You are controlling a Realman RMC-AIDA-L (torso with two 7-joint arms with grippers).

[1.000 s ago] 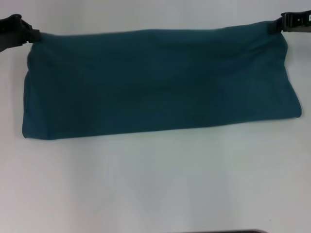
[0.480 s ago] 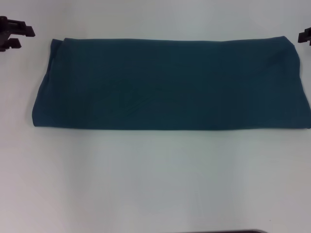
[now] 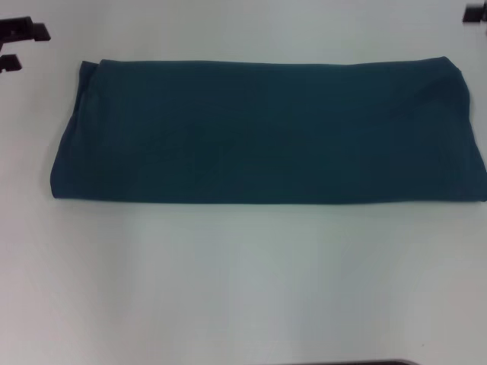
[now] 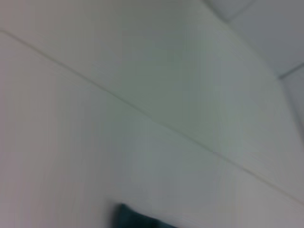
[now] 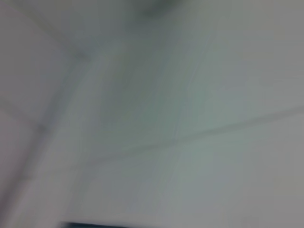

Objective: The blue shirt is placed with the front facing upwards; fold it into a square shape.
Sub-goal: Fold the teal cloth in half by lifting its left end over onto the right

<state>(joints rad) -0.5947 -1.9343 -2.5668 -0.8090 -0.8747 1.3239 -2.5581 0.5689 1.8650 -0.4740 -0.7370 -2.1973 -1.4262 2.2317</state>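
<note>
Folding the blue shirt (image 3: 266,131) band, bring one short end squarely over the other; left gripper (image 3: 17,46) spread, right gripper (image 3: 476,13) opening.

right claw (image 3: 476,13) cut off at edge, left claw (image 3: 17,46) partly cropped

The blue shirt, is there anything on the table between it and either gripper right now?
Nothing visible. The blue shirt lies folded in a long band on bare white table. The left gripper and right gripper hang clear of its far corners.
</note>
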